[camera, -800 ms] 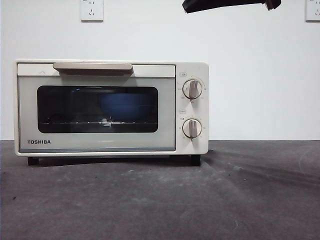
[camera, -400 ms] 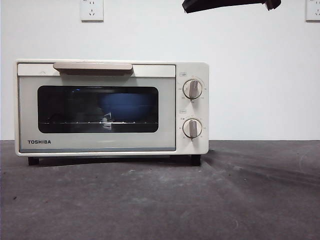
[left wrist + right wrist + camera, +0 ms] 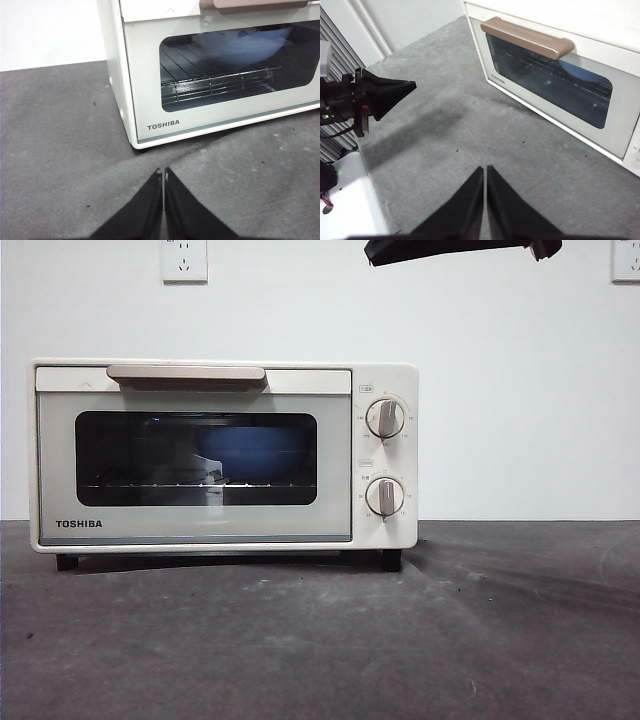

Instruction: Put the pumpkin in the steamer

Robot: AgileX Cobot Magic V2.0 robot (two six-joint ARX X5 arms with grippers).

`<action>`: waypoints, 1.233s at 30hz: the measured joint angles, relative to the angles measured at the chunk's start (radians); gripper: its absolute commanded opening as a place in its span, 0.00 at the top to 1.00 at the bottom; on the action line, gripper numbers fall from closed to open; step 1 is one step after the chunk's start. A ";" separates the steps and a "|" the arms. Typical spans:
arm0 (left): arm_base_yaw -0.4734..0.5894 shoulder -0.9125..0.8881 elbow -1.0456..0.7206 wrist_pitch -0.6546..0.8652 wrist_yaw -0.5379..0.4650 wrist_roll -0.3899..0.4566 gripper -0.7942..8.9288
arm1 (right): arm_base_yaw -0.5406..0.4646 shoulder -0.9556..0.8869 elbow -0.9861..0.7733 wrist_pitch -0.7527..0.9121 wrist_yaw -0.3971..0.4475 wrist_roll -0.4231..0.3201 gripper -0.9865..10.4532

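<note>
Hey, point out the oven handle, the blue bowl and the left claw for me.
Handle (image 3: pixel 186 374): front view, middle of the beige bar.
Bowl (image 3: pixel 245 45): left wrist view, blue side seen through the door glass.
Left claw (image 3: pixel 163 175): left wrist view, seam between its shut tips.

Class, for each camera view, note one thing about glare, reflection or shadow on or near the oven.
Front view: a blue patch and small glints show in the steamer door glass, with a dark shadow beneath it. Left wrist view: bright highlights on the wire rack. Right wrist view: a soft dark shadow falls across the grey table.
</note>
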 measured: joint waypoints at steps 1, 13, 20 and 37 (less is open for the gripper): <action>0.000 0.000 0.000 0.000 0.000 0.000 0.90 | 0.000 0.000 0.000 0.000 0.000 0.000 0.91; 0.000 0.000 0.000 0.000 0.000 0.000 0.90 | -0.003 -0.037 0.000 0.032 0.034 -0.052 0.91; 0.000 0.000 0.000 0.000 0.000 0.000 0.90 | -0.201 -0.174 -0.012 0.024 0.076 -0.127 0.91; 0.000 0.000 0.000 0.000 0.000 0.000 0.90 | -0.662 -0.743 -0.557 0.325 0.134 -0.156 0.91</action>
